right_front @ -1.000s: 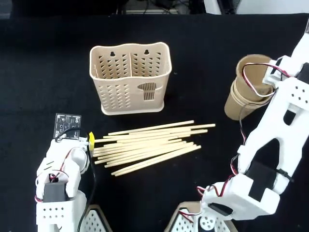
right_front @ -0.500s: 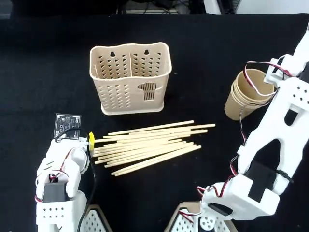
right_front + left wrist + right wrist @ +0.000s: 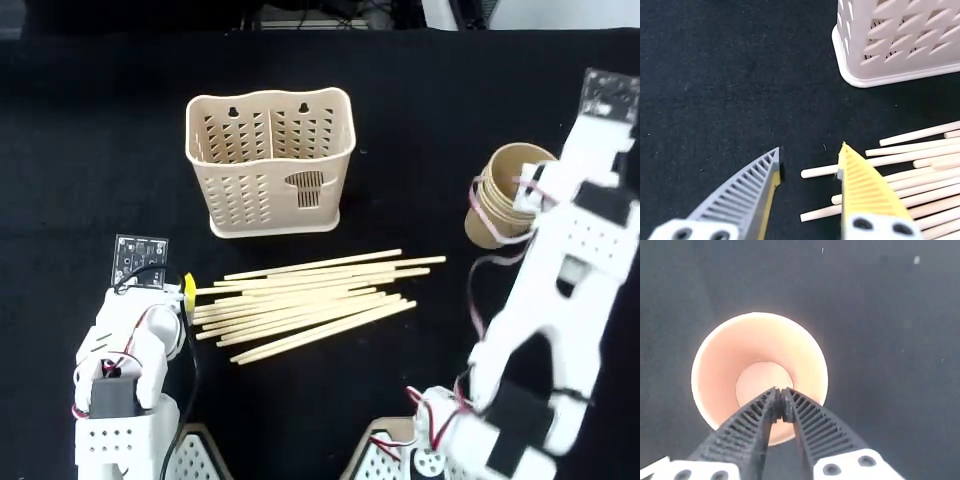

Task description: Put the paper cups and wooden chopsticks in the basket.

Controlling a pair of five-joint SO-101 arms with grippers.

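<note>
A beige slotted basket (image 3: 270, 97) stands upright at the back middle of the black table. Several wooden chopsticks (image 3: 310, 300) lie in a loose bundle in front of it. A stack of brown paper cups (image 3: 500, 205) stands at the right. My right gripper (image 3: 780, 402) hovers over the top cup's mouth (image 3: 760, 360), shut, with nothing visible between its fingers. My left gripper (image 3: 810, 148) is open and low over the table, just beyond the near ends of the chopsticks (image 3: 910, 165), with the basket's base (image 3: 900, 40) farther ahead.
The right arm (image 3: 560, 260) rises along the table's right side, over the cups. The left arm (image 3: 125, 350) sits at the front left. Black cloth lies bare to the left of the basket and between the chopsticks and the cups.
The top cup, tilted and raised a second ago, has sunk back into the stack. The right arm has since lowered and shifted slightly toward the front left. The left arm is still.
</note>
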